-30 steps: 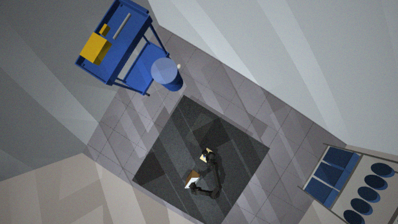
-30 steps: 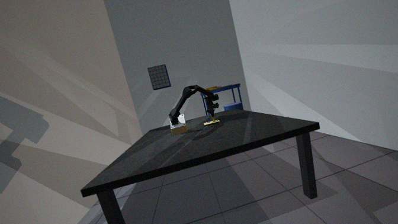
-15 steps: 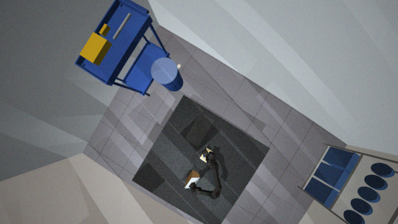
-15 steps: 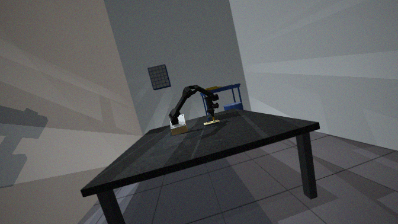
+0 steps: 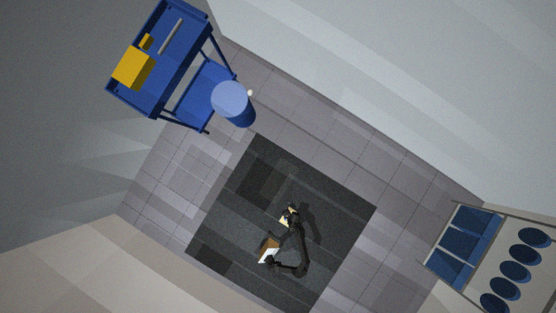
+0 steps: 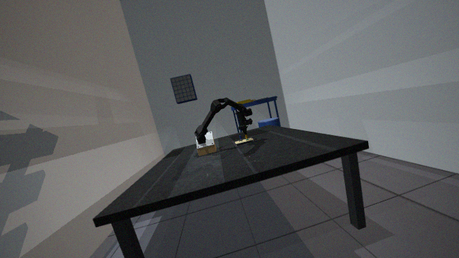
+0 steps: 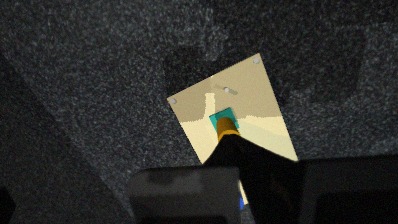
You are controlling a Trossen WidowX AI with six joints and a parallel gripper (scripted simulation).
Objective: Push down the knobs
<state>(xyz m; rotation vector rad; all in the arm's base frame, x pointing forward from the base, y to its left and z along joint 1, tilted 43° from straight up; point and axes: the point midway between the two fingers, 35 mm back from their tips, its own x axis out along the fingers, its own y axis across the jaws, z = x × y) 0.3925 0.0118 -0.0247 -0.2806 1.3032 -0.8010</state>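
The pale yellow circuit board (image 7: pixel 265 100) (image 6: pixel 238 142) (image 5: pixel 282 222) stands on the black table (image 6: pixel 300 143) (image 5: pixel 347 207). An orange knob (image 7: pixel 227 128) (image 6: pixel 246 136) stands over a teal potentiometer (image 7: pixel 220 116). My gripper (image 7: pixel 229 139) (image 6: pixel 245 132) is shut and empty, pointing down, with its tips at the top of the orange knob. They appear to touch it. The fingers hide the near part of the board. A small blue part (image 7: pixel 242 203), probably the other knob, shows past them in the wrist view. How far down either knob sits cannot be told.
The arm's base stands on a brown block (image 6: pixel 207 150) (image 5: pixel 270 245) with a white top, beside the board. Small light screw heads (image 7: pixel 256 60) show at the board's corners. A blue cart (image 5: pixel 174 70) and a blue barrel (image 5: pixel 229 99) stand on the floor beyond the table.
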